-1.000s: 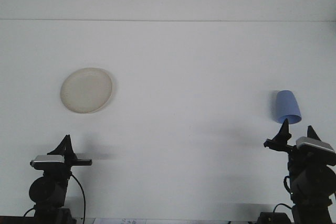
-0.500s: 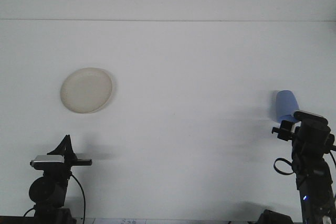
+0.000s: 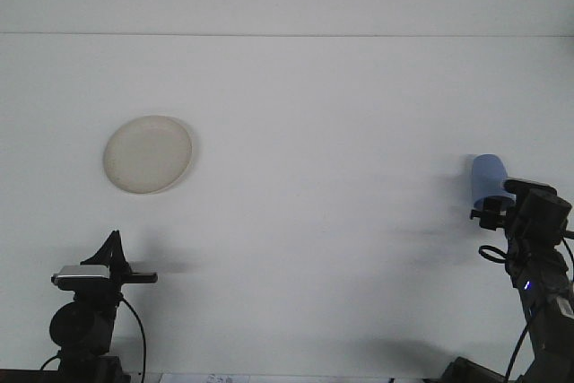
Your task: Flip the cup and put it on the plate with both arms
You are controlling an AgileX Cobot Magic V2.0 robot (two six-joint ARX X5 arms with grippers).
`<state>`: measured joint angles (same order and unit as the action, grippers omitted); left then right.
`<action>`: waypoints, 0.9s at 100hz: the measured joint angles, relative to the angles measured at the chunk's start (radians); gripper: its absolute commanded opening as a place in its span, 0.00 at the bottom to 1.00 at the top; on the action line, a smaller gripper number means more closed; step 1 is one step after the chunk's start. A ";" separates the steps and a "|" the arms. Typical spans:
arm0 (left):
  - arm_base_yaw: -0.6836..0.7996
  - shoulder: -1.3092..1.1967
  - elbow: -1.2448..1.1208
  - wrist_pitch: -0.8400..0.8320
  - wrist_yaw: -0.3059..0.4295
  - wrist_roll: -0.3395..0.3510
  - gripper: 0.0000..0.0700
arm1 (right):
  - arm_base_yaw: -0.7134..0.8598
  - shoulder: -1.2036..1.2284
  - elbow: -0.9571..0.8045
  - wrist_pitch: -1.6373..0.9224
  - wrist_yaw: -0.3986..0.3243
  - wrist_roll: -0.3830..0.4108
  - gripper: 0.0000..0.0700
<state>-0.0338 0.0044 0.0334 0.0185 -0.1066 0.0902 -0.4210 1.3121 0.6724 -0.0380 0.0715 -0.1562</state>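
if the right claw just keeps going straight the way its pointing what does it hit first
Most likely the blue cup. The right claw points away from the robot, over the table, and the cup sits directly at its tip, partly hidden by it. One view leaves depth unclear, so contact may already exist.

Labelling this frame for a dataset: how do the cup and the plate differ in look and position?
The cup is blue; the plate is cream. The cup lies on its side, far right; the plate lies flat and wide, on the left. The right hand covers the cup's lower part, while the plate lies apart from the left hand, fully visible. Both rest on the white table.
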 measured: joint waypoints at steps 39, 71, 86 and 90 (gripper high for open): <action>0.000 0.000 0.000 0.000 0.000 0.000 0.02 | -0.008 0.213 0.000 0.289 -0.148 -0.043 0.00; 0.000 0.000 0.000 0.000 0.000 0.000 0.02 | -0.002 0.135 0.001 0.295 -0.147 0.026 0.00; 0.000 0.000 0.000 0.000 0.000 0.000 0.02 | 0.039 -0.030 0.001 0.212 -0.092 0.094 0.00; 0.000 0.000 0.000 0.000 0.000 0.000 0.02 | 0.060 -0.081 0.006 0.165 -0.087 0.113 0.00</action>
<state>-0.0338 0.0044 0.0334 0.0185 -0.1066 0.0902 -0.3607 1.2308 0.6788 0.1272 -0.0158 -0.0437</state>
